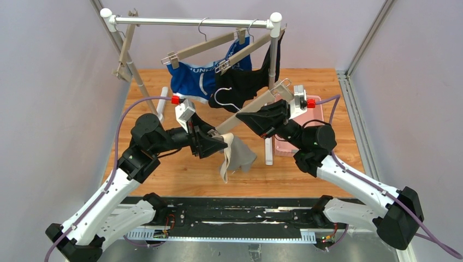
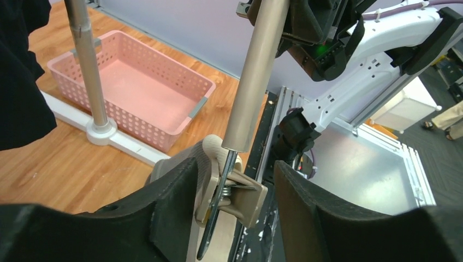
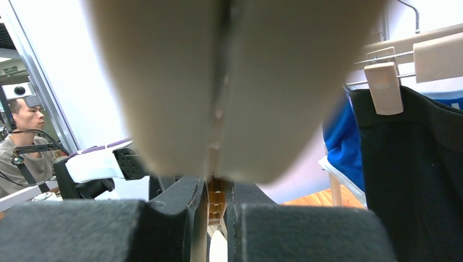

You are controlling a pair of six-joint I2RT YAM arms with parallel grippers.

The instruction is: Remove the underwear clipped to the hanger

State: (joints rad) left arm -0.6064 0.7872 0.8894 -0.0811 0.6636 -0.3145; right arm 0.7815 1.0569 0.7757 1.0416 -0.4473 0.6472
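Left wrist: left jaws parted astride clip (image 2: 243, 199) gripping grey underwear (image 1: 240, 155); right jaws clamp hanger (image 2: 255, 76).

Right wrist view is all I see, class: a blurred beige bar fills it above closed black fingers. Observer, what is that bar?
Observer: The top view shows a beige wooden clip hanger, unhooked from the silver metal rail and tilted, gripped by the right gripper.
Operator: Where is the other arm?
Observer: The left gripper is open, one finger on each side of the hanger's lower beige clip, where the plain grey cloth briefs hang.
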